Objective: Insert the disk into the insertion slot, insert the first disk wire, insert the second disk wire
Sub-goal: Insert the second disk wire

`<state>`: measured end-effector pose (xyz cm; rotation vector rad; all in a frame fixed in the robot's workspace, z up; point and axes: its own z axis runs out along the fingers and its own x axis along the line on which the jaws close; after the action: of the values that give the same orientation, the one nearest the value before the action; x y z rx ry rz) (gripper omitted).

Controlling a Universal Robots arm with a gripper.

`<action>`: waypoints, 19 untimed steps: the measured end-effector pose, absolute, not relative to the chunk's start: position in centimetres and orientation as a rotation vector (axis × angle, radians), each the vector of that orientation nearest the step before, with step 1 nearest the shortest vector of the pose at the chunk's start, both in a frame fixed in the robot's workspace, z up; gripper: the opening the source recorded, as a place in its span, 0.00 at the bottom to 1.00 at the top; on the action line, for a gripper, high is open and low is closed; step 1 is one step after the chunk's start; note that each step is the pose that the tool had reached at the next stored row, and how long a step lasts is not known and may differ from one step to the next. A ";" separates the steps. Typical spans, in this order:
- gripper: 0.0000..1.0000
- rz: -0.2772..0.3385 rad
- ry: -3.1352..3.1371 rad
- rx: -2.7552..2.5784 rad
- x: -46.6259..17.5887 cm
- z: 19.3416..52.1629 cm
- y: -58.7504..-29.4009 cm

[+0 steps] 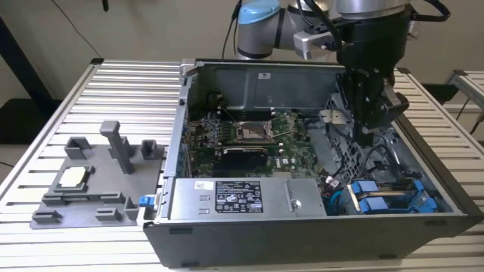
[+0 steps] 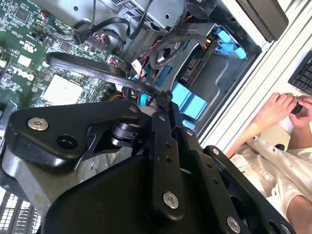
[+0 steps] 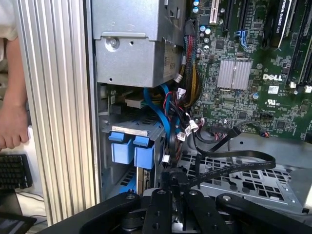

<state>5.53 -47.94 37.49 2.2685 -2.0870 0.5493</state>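
Black gripper (image 3: 175, 176) linkages sit closest to the lens in both wrist views. Fingertips are pinched together at the tip, with the end of a black flat cable (image 3: 243, 163) running right into them, so it reads as clamped on that cable. The cable loops over the perforated grey metal floor (image 3: 253, 183) and back toward the motherboard (image 3: 243, 92).

Labels: the power supply box (image 1: 302, 199) has a white sticker (image 1: 238, 196) with black print on top. Another small white sticker is on the rear wall of the computer case (image 1: 302, 238). The motherboard has white silkscreen.

Arm pose in the exterior view: it comes in from the top and the wrist points steeply down into the open case, on the exterior view's right of the motherboard. The tip is about level with the case's top.

Task item: two blue drive carriers (image 1: 376, 205) sit side by side in the drive cage (image 1: 446, 199), at the case corner on the exterior view's right. Can't tell which one is the task disk. The gripper is near them but apart.

The exterior view alone has a grey fixture plate (image 1: 90, 181) beside the case. The wrist views add a person's hand (image 3: 12, 126) by a keyboard (image 3: 14, 170), outside the case.
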 end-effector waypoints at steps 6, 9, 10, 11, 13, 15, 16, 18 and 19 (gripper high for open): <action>0.16 0.537 -2.088 2.270 5.9 37.5 -48.9; 0.16 0.526 -2.087 2.270 6.2 37.5 -49.7; 0.16 0.522 -2.086 2.270 6.3 37.5 -49.9; 0.16 0.518 -2.086 2.270 6.5 37.5 -50.2; 0.16 0.510 -2.085 2.269 6.7 37.5 -50.7; 0.16 0.502 -2.084 2.269 7.0 37.5 -51.2; 0.16 0.498 -2.083 2.269 7.1 37.5 -51.4; 0.16 0.491 -2.082 2.269 7.5 37.5 -51.9; 0.16 0.487 -2.081 2.269 7.6 37.5 -52.1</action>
<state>7.60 -52.11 37.46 2.2685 -2.0815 0.4867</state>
